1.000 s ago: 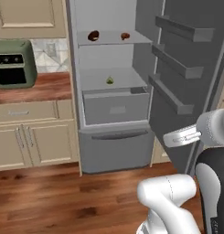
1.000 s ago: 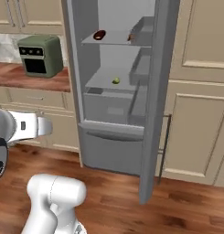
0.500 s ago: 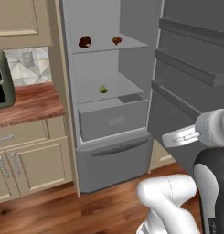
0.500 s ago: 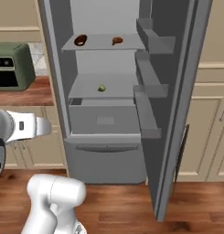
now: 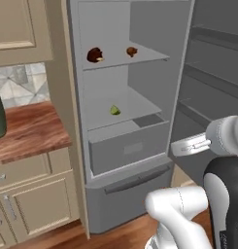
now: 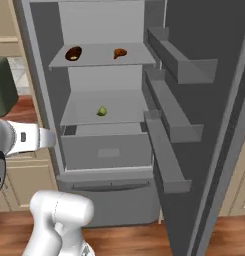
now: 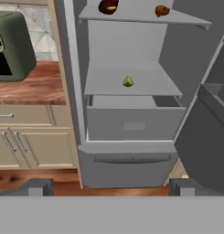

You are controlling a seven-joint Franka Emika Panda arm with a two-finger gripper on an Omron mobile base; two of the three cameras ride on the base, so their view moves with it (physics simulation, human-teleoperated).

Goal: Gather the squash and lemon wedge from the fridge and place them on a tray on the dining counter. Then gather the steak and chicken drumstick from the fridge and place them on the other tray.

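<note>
The white arm (image 5: 188,214) rises folded from its base, elbow bent, its forearm (image 6: 24,140) reaching level across the front, and the gripper (image 7: 111,186) has its jaws spread wide with nothing between the two dark fingertips (image 7: 38,186).

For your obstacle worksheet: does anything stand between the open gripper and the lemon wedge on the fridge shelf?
Nothing visible does. The lemon wedge lies alone on the middle shelf of the open fridge, above the drawer; the open gripper faces it from outside.

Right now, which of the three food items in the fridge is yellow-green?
The lemon wedge, alone on the fridge's middle shelf above the drawer; the two items on the top shelf are dark brown.
</note>
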